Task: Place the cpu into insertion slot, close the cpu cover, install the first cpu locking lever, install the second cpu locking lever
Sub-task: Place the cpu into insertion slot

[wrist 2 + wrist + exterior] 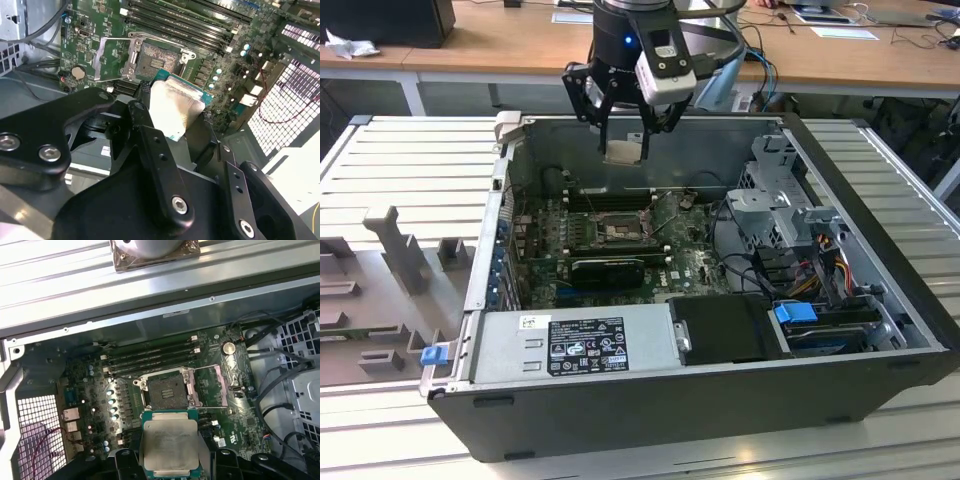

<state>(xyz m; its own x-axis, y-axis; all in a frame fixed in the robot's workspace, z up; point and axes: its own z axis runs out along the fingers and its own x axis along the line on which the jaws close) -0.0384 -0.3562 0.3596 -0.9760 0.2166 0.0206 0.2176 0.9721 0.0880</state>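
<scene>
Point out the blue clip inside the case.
The blue clip at the exterior view's right, beside the drive bay; the other clip sits on the case's outer corner.

gripper [624,146]: one
cpu [170,447]: one, pinched between the gripper's fingers
insertion slot [165,390]: one, on the board below the gripper
cpu cover [222,385]: one, swung open just beside the slot, below the gripper
long black memory slots [150,358]: four, side by side, past the slot from the gripper
coin battery [228,347]: one, near the open cover
blue plastic tabs: two, one [433,353] and another [796,311], both well apart from the gripper
power supply box [575,345]: one
computer case [880,230]: one, lying open under the gripper
</scene>
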